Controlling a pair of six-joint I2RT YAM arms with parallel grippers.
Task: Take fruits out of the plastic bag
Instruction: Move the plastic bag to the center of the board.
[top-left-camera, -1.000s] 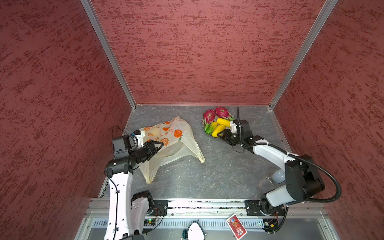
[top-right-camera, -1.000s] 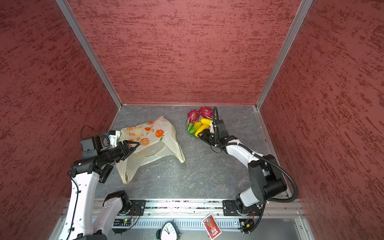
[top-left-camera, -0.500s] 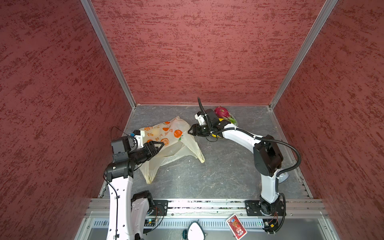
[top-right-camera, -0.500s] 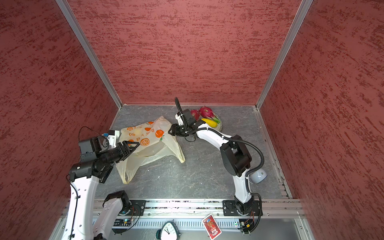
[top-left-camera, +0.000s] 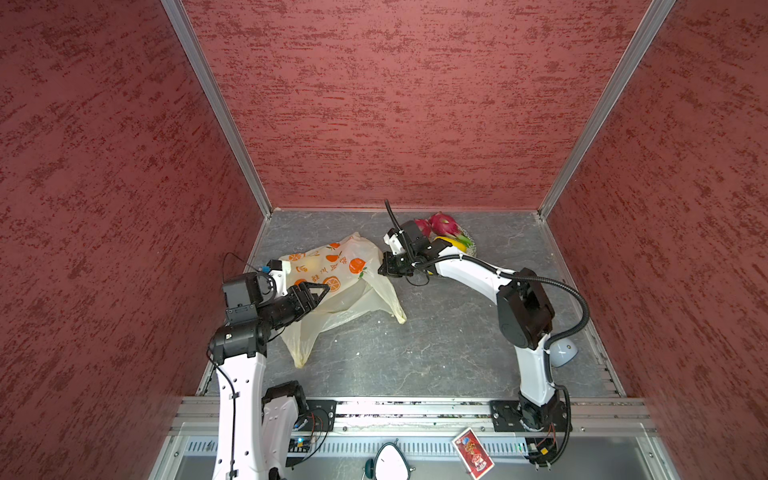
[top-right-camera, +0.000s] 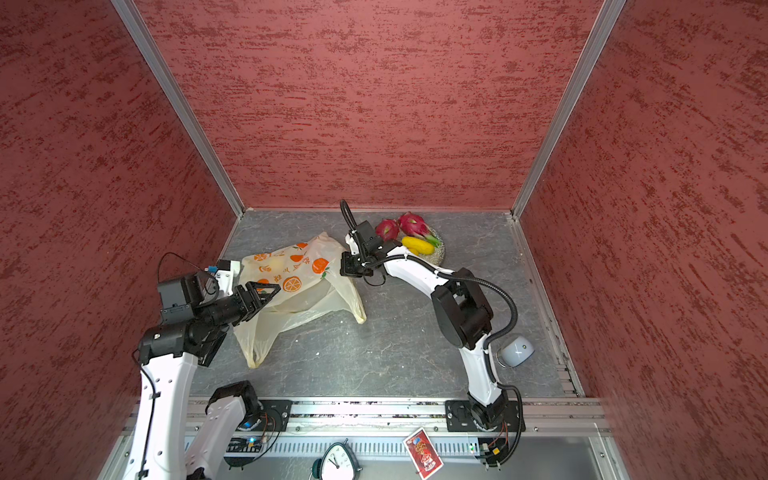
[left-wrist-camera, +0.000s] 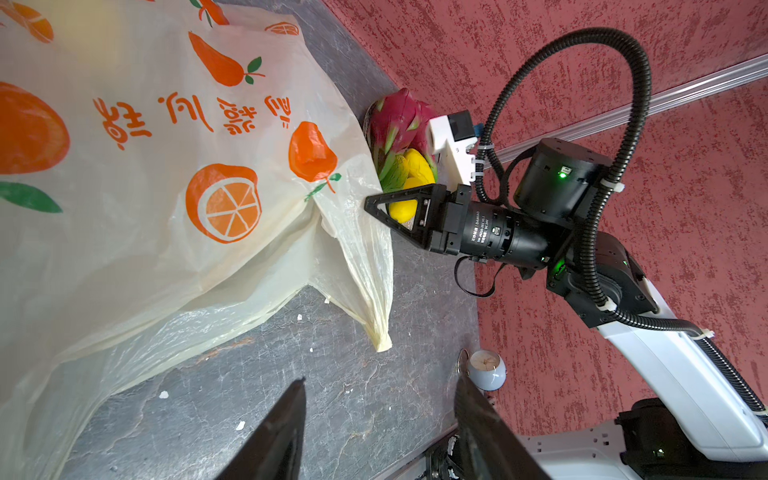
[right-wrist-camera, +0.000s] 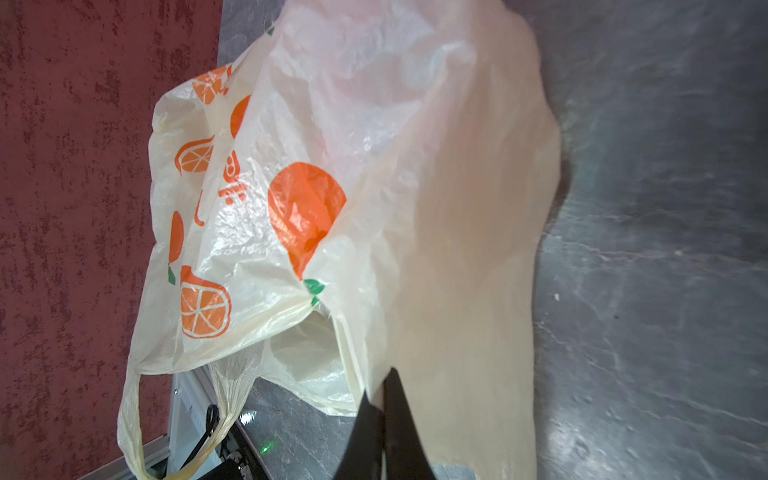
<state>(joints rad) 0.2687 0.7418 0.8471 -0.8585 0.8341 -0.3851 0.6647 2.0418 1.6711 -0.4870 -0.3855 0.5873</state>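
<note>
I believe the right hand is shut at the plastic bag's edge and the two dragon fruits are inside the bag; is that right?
Not quite: the two dragon fruits lie outside the plastic bag, on the plate beside the mangoes, as both top views show. The right hand is indeed shut at the bag's edge.

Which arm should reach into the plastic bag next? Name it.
Left. The left gripper hangs open by the mouth of the plastic bag; the right gripper is shut, apparently pinching the bag's edge, so probably occupied.
</note>
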